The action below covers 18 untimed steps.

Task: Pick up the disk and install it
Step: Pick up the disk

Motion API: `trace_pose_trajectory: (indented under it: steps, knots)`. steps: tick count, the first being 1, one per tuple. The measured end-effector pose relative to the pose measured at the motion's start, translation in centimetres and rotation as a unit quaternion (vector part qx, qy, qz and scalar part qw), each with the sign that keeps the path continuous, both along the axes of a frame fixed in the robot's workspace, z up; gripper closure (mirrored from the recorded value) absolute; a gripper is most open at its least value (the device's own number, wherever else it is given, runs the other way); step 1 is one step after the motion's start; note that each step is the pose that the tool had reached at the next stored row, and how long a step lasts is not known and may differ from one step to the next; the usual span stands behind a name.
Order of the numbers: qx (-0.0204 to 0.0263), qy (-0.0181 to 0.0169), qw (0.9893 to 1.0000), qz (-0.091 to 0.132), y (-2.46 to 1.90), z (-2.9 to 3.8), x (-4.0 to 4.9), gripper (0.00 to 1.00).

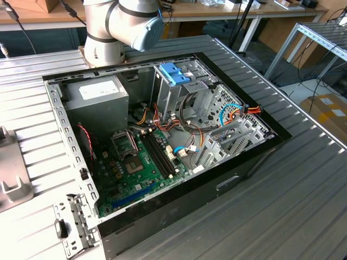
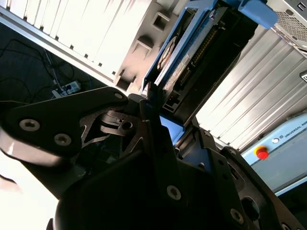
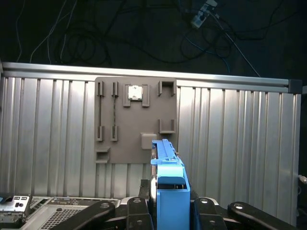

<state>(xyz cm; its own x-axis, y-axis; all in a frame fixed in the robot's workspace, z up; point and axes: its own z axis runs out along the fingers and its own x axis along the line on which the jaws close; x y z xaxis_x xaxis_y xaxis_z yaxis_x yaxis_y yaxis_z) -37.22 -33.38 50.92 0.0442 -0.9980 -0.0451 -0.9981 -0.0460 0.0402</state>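
In both wrist views the disk (image 3: pixel 169 184) (image 2: pixel 189 55) stands on edge between my fingers. It has a dark body, a blue side rail and a connector row along one edge. My gripper (image 3: pixel 169 203) (image 2: pixel 168 112) is shut on the disk, one black finger (image 2: pixel 151 112) pressing each flat face. In the first wrist view the disk hangs above the ribbed metal table, in front of a grey holder plate (image 3: pixel 134 120) with empty slots. In the exterior view the arm (image 1: pixel 124 24) rises behind the open computer case (image 1: pixel 255 157) and leaves the picture at the top.
Inside the case lie a motherboard (image 1: pixel 135 162), a grey power supply (image 1: pixel 97 97), a metal drive cage with a blue latch (image 1: pixel 176 73) and loose coloured cables (image 1: pixel 162 119). A grey fixture (image 1: pixel 11 179) sits at the exterior view's left. Cables lie on the dark floor (image 3: pixel 144 33).
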Motion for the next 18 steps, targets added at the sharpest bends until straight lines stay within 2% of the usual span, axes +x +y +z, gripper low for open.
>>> trace_pose_trajectory:
  steps: [18]
  knots:
    - [0.0000,0.0000,1.0000,0.000,0.00,0.00,0.96,0.63]
